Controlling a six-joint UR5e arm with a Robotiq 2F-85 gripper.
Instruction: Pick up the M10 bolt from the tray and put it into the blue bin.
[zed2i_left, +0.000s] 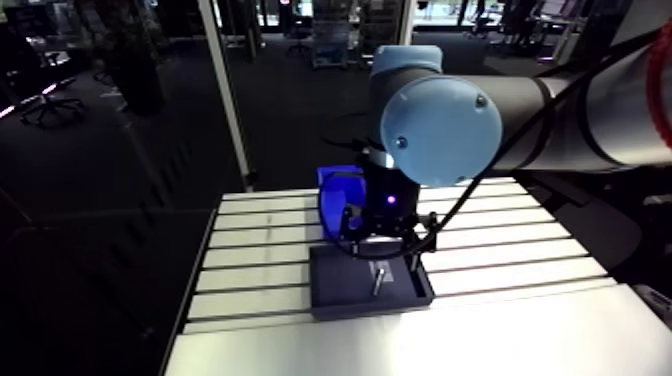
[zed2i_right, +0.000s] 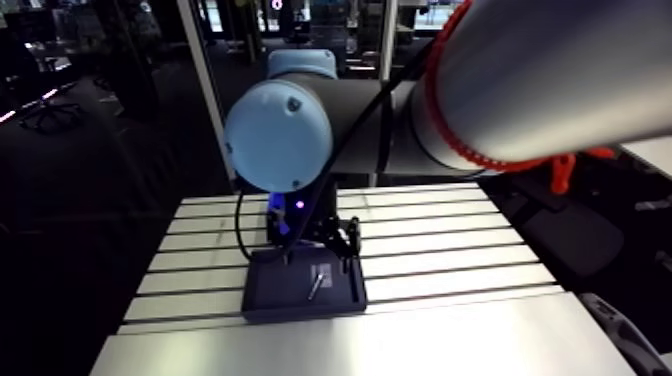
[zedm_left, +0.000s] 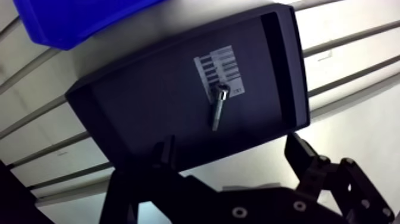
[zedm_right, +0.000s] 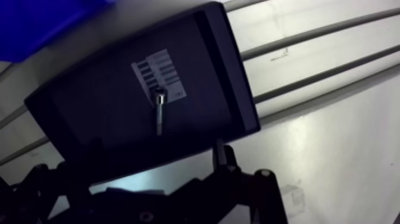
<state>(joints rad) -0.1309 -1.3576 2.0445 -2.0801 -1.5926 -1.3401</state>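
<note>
Above the tray, hand wide open (gripping nothing), bolt untouched

Tray on the mid-tabletop, bin behind it at the far edge.
Right, my gripper hangs over the near edge of the tray. The bolt lies inside, ahead between my fingers, with its head on the label. The bin sits beyond the tray's far left corner, just apart, on the table.
</note>
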